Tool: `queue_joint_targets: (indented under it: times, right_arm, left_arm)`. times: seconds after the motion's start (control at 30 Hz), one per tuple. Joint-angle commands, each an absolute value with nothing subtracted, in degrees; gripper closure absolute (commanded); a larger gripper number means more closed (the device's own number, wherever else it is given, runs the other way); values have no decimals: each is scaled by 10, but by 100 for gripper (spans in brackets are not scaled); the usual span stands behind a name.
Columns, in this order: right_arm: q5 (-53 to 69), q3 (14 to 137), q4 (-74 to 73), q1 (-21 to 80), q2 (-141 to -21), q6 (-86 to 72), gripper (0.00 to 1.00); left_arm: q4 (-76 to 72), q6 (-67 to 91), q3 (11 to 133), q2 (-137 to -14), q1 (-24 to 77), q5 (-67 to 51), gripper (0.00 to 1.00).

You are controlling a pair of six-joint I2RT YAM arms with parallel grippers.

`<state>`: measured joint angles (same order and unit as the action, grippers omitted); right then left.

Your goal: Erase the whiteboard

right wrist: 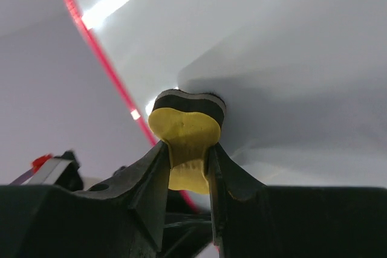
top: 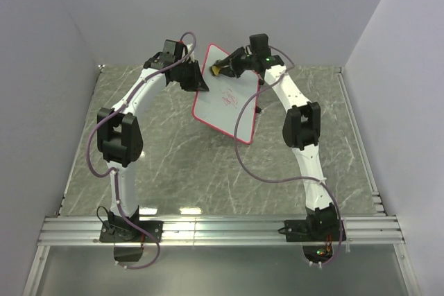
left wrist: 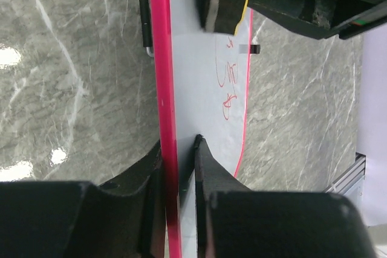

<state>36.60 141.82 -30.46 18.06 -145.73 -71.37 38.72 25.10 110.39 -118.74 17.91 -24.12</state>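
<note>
Left claw (left wrist: 179,149) pinching whiteboard (top: 225,102) edge, tilted above worktop (top: 173,157), right claw (right wrist: 187,152) clamping yellow eraser (right wrist: 184,126) against it, red scribbles (left wrist: 228,83) showing.

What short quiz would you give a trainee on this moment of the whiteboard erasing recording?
1. True or false: the left gripper is shut on the edge of the whiteboard.
2. What does the right gripper hold? A) a marker B) the yellow eraser C) a cloth
3. Fill in: the scribbles on the board are ____ in colour.
Key: 1 true; 2 B; 3 red.
</note>
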Motion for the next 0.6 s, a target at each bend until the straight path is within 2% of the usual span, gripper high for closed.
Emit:
queue_joint_targets:
  times: [0.0, 0.13, 0.27, 0.43, 0.57]
  right_arm:
    - [388, 1414, -244, 222, -1506, -767, 100]
    - [371, 1411, -295, 209, -1509, -759, 100]
    - [330, 1346, -380, 188, -1480, -692, 100]
    - [253, 1311, -509, 172, -1457, -568, 100]
    - [215, 1242, -555, 180, -1438, -474, 100]
  left_arm:
    - [479, 161, 1078, -1221, 243, -229, 100]
    - [481, 157, 1071, -1212, 243, -222, 100]
    - [481, 156, 1065, -1207, 243, -221, 100]
    - [481, 155, 1066, -1205, 243, -221, 100]
    - [481, 156, 1073, -1212, 243, -224, 100]
